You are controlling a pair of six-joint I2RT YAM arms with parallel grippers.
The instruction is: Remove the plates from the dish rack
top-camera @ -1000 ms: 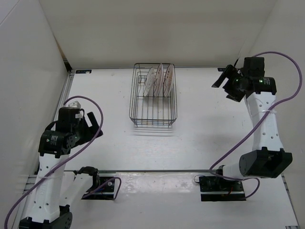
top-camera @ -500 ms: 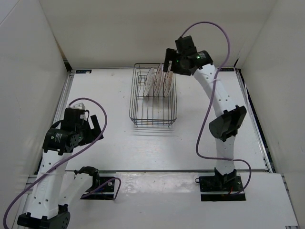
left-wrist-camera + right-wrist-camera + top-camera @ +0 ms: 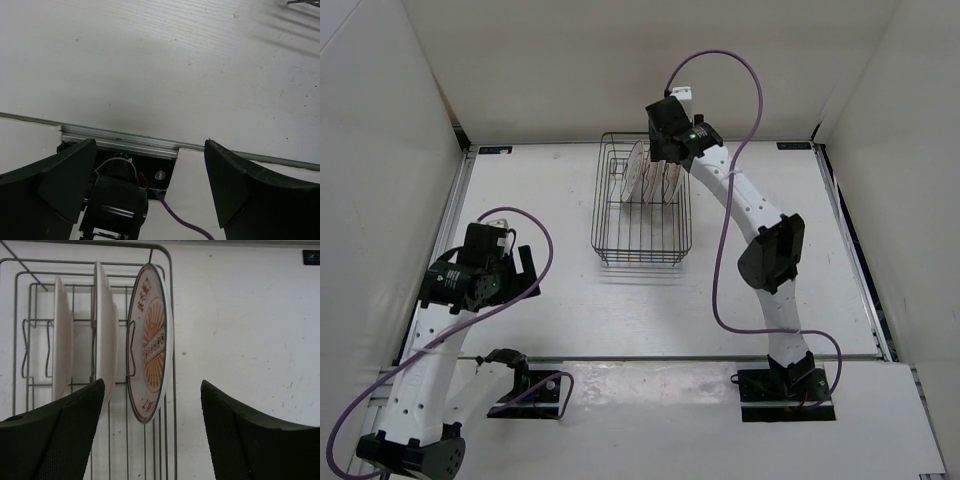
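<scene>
The dish rack [image 3: 642, 235] of dark wire stands at the back middle of the table. Three plates stand on edge in its far end: the left plate [image 3: 61, 337], the middle plate [image 3: 102, 335] and the right plate [image 3: 150, 345], whose orange sunburst face shows. From the top they read as a tight row of plates [image 3: 653, 172]. My right gripper [image 3: 665, 140] hovers over them, open; in the right wrist view the right gripper [image 3: 152, 385] has its jaws either side of the right plate, apart from it. My left gripper [image 3: 520, 272] is open over bare table at the near left, holding nothing.
The rack's wire rim [image 3: 172, 300] runs close beside the right plate. An aluminium rail [image 3: 125, 137] and the left arm's base mount [image 3: 525, 385] lie under my left gripper [image 3: 150, 145]. White walls enclose the table on the left, right and far sides.
My right arm has swung from the far right corner across to above the plates in the rack. The left arm has shifted slightly to the right.
</scene>
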